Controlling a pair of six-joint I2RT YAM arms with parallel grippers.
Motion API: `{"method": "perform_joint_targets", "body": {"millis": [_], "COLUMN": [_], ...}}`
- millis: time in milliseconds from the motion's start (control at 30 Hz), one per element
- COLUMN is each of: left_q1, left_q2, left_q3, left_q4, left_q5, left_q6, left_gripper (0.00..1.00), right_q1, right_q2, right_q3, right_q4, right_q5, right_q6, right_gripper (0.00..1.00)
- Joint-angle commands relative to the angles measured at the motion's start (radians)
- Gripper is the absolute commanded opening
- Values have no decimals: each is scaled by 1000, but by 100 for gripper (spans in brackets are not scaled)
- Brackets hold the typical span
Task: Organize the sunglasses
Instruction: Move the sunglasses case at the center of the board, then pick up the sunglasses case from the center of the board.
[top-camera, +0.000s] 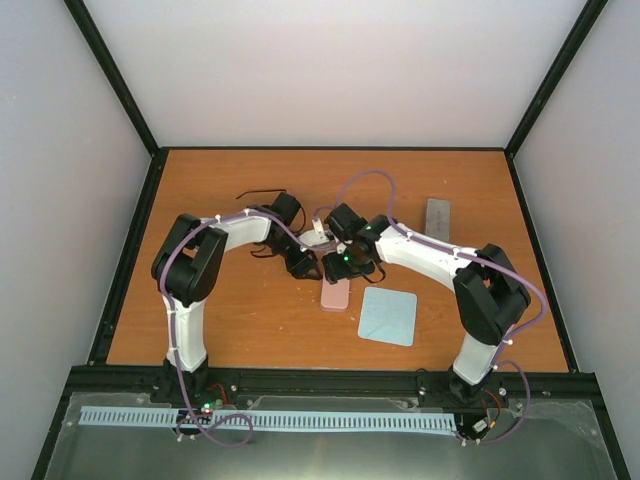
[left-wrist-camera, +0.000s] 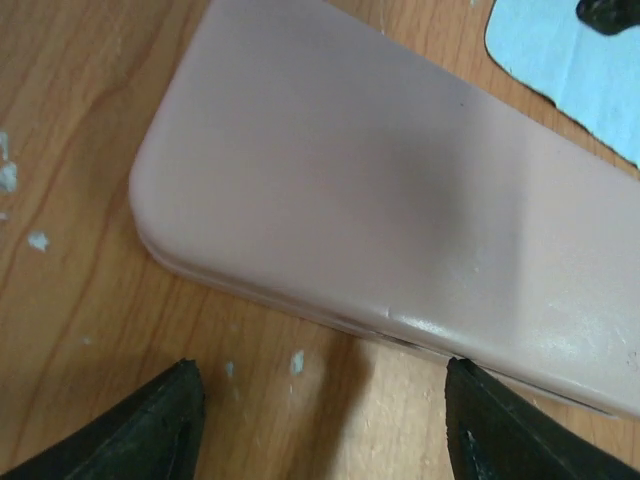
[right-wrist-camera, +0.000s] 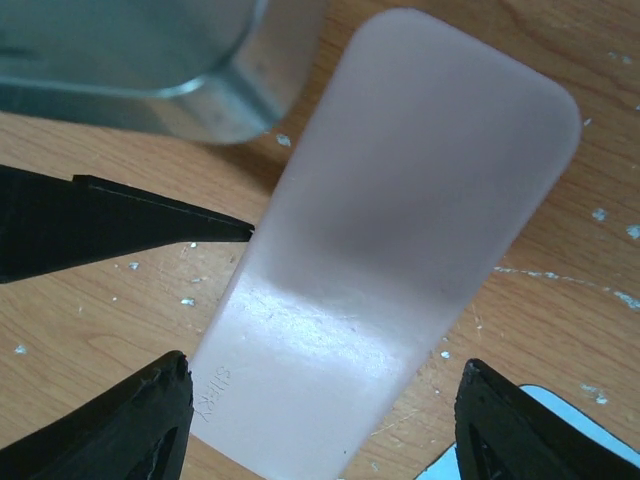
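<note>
The pink case (top-camera: 336, 295) lies closed at the table's middle. My left gripper (left-wrist-camera: 320, 425) is open and low over the wood, just beside the case's long edge (left-wrist-camera: 380, 200). My right gripper (right-wrist-camera: 320, 430) is open, its fingers (right-wrist-camera: 130, 430) standing either side of one end of the case (right-wrist-camera: 400, 250), not touching it. Black sunglasses (top-camera: 262, 192) lie at the back left as a thin wire shape. More thin dark wire (top-camera: 262, 251) shows by my left forearm, partly hidden. No reddish-brown frame can be made out.
A pale blue cloth (top-camera: 388, 315) lies right of the pink case and shows in the left wrist view (left-wrist-camera: 570, 60). A grey case (top-camera: 438, 213) lies at the back right. A pale object (top-camera: 320, 237) sits between the wrists. A black finger (right-wrist-camera: 120, 225) of my left gripper points at the pink case.
</note>
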Motion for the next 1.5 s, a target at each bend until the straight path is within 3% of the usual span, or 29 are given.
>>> {"method": "perform_joint_targets", "body": {"millis": [0, 167, 300, 500, 700, 967, 1467], "left_q1": [-20, 7, 137, 324, 432, 449, 449], "left_q2": [34, -35, -116, -187, -228, -268, -306], "left_q3": [34, -20, -66, -89, -59, -28, -89], "left_q4": [45, 114, 149, 183, 206, 196, 233], "left_q5": [13, -37, 9, 59, 91, 156, 155], "left_q6": [-55, -96, -127, -164, -240, -269, -269], "left_gripper": [68, 75, 84, 85, 85, 86, 86], "right_q1": [29, 30, 28, 22, 10, 2, -15], "right_q2": [-4, -6, -53, -92, 15, 146, 285], "right_q3": [2, 4, -22, -28, 71, 170, 257], "right_q4": [-2, -4, 19, 19, -69, -131, -158], "right_q5": [52, 88, 107, 126, 105, 91, 73], "right_q6": [51, 114, 170, 238, 275, 309, 297], "right_gripper": [71, 73, 75, 77, 80, 81, 84]}}
